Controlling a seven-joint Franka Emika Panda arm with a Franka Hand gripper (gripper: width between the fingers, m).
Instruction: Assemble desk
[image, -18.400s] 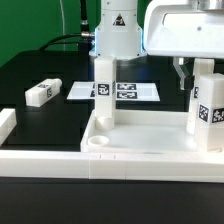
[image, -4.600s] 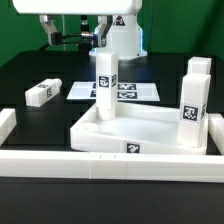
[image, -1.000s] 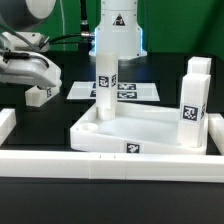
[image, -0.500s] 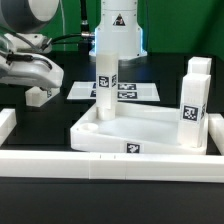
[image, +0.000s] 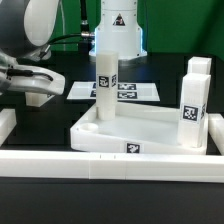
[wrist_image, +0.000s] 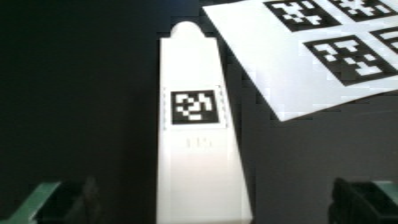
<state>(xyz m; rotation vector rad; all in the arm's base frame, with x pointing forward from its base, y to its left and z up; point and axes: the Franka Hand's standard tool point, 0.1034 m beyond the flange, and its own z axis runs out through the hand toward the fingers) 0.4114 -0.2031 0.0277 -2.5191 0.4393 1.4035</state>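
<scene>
- Exterior view: the tabletop (image: 150, 132) lies rim-up on the table (image: 30, 205), just behind the long low border wall (image: 110, 164) that runs along the front
- Two legs stand upright in the tabletop's corners: one leg (image: 105, 86) in the far corner toward the exterior view's left, another (image: 190, 110) in the near corner toward the exterior view's right
- A further upright leg (image: 199, 72) shows just behind that near-right one; whether it stands inside the tabletop or beyond its rim cannot be told from this angle
- The last leg (wrist_image: 199, 125) lies flat on the table, well off the tabletop toward the exterior view's left, next to the marker board (image: 130, 91); in the exterior view the arm hides most of it
- The gripper (wrist_image: 210, 198) reaches at a strong tilt over that lying leg with its jaws spread wide, one on each side of the leg's long body and clear of it, so nothing is held
- Judged progress: at least two legs look placed, and how firmly they are seated the pictures do not show; the lying leg has yet to be gripped, lifted, turned upright and brought to a free corner of the tabletop
- The two corners of the tabletop without a visible leg, near-left and possibly far-right, suggest roughly half the work remains
</scene>
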